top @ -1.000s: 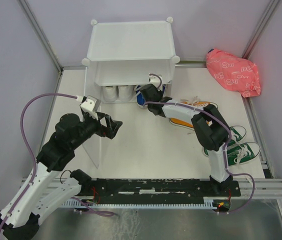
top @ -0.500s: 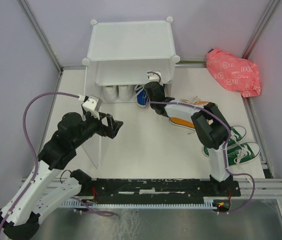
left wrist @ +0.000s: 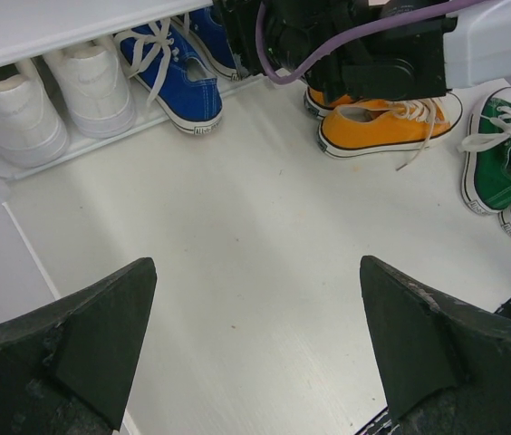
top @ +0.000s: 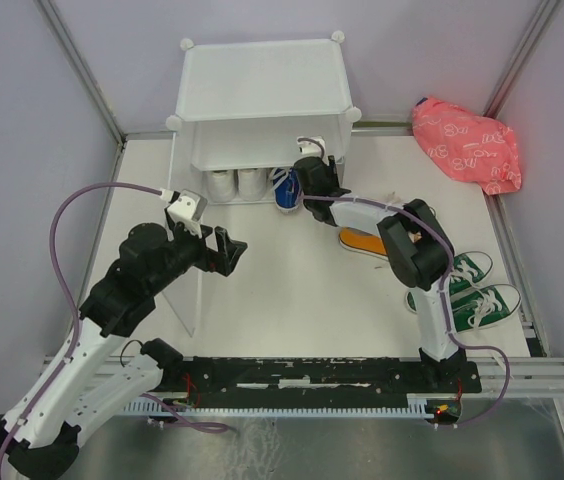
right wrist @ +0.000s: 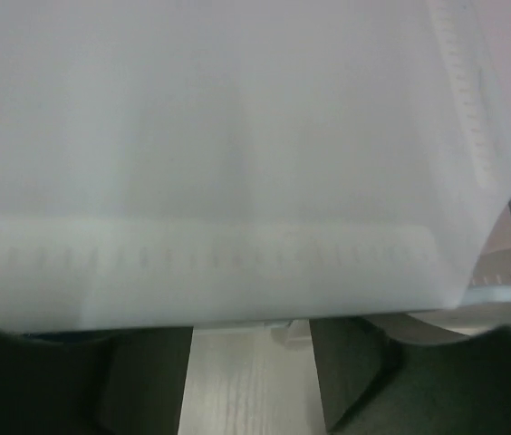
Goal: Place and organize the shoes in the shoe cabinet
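Observation:
The white shoe cabinet [top: 262, 100] stands at the back. Two white shoes [left wrist: 52, 104] sit in its bottom level, and a blue shoe [left wrist: 176, 80] lies beside them with its toe sticking out. A second blue shoe [left wrist: 212, 38] is partly behind my right arm [left wrist: 373, 45]. My right gripper [top: 308, 172] is at the cabinet's lower right opening. In the right wrist view it [right wrist: 251, 381] is open, with bare table between its fingers [right wrist: 147, 381] and the cabinet panel [right wrist: 219, 181] just ahead. My left gripper [left wrist: 255, 344] hangs open over bare table. Orange shoes [left wrist: 387, 122] and green shoes [top: 472, 285] lie on the table.
A pink patterned bag [top: 467, 140] lies at the back right. The cabinet's translucent front panel [top: 184, 270] stands swung out on the left, beside my left arm. The right arm stretches over the orange shoes [top: 367, 240].
My right gripper has pushed farther toward the cabinet's lower opening and its jaws have parted. The blue shoe now rests at the cabinet. The left arm barely shifted.

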Available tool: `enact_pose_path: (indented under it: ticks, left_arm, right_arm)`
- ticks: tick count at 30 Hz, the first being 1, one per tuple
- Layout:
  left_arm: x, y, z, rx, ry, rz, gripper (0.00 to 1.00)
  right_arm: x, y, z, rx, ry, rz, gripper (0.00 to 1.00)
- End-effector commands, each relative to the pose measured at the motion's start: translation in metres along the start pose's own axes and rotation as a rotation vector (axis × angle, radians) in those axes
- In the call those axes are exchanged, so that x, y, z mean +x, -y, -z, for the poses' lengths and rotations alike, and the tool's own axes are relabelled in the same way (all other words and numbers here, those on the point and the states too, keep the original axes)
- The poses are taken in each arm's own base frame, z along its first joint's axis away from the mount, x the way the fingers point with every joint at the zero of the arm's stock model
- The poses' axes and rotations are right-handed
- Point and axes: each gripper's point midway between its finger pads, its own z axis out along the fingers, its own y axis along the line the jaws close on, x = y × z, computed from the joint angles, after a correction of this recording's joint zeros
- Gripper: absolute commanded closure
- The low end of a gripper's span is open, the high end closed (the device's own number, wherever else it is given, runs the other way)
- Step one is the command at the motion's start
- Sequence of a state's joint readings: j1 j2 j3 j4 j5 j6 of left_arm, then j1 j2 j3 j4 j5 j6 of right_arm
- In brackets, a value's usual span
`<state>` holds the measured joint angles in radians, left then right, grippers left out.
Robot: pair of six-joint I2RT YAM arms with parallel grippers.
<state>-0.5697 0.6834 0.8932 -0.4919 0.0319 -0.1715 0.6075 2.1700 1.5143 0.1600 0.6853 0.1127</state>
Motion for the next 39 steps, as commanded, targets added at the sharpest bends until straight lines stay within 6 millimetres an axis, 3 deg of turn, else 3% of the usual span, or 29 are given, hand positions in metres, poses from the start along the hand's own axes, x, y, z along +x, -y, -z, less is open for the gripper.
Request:
enact_pose_path:
  ticks: [1, 3, 6, 10, 13, 18, 26, 30, 36, 39]
  left_arm:
    - [-0.010, 0.001, -0.004, 0.000, 0.036, 0.009, 0.01]
    - [-0.011, 0.000, -0.004, -0.002, 0.039, 0.007, 0.01]
    - [-0.012, -0.001, -0.003, -0.009, 0.043, 0.007, 0.01]
    - [-0.014, 0.000, -0.001, -0.009, 0.052, 0.009, 0.01]
    - [-0.014, 0.000, 0.000, -0.008, 0.054, 0.012, 0.01]
    - [-0.015, 0.001, 0.004, -0.002, 0.062, 0.016, 0.01]
    - [-0.014, -0.001, 0.008, -0.009, 0.065, 0.012, 0.01]
    - [-0.015, -0.001, 0.007, -0.010, 0.064, 0.007, 0.01]
    - [-0.013, -0.003, 0.007, -0.018, 0.065, -0.001, 0.01]
    - [-0.012, -0.003, 0.006, -0.020, 0.058, -0.003, 0.01]
  right_arm:
    - [-0.030, 0.020, 0.016, -0.013, 0.049, -0.121, 0.34]
    - [-0.033, 0.017, 0.032, -0.071, 0.052, -0.154, 0.27]
    - [-0.033, 0.005, 0.059, -0.170, 0.038, -0.164, 0.24]
    - [-0.028, -0.032, 0.096, -0.338, 0.008, -0.117, 0.24]
    - [-0.027, -0.057, 0.110, -0.431, 0.009, -0.112, 0.24]
    - [-0.020, -0.079, 0.102, -0.453, -0.031, -0.139, 0.24]
    - [-0.016, -0.076, 0.070, -0.303, 0.007, -0.192, 0.28]
    - [-0.017, -0.082, 0.059, -0.290, 0.026, -0.193, 0.43]
    - [-0.029, -0.081, 0.056, -0.287, 0.112, -0.202, 0.95]
    - [-0.043, -0.072, 0.054, -0.245, 0.189, -0.228, 0.98]
